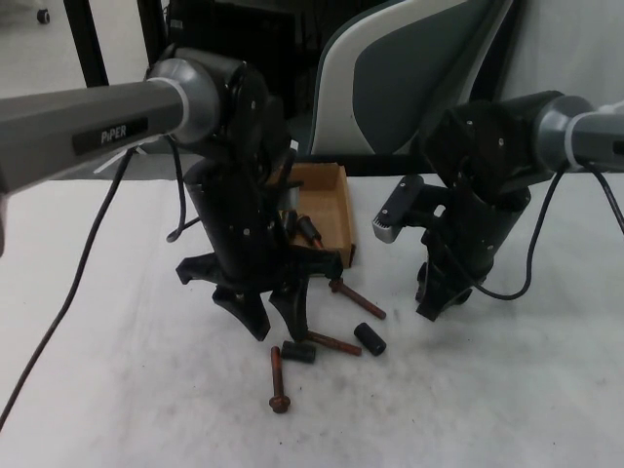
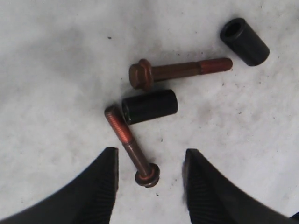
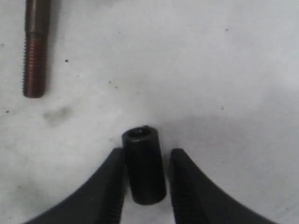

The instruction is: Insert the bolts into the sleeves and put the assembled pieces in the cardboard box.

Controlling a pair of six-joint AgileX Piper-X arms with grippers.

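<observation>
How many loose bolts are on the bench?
3. The front bolt lies nearest the camera, the middle bolt behind it, the far bolt toward the cardboard box. Others may be hidden.

the left arm (image 1: 97,122) comes in level from the left edge of the high view, bends at its wrist (image 1: 229,97) and drops steeply toward the bench. the left gripper (image 1: 270,314) points down, close above the surface, its two dark fingers (image 2: 105,186) spread well apart. the right arm (image 1: 585,127) enters from the right edge, folds at its wrist (image 1: 487,146) and slants down and inward. the right gripper (image 3: 147,151) sits low, fingers drawn in on either side of a sleeve (image 3: 145,172).
</observation>
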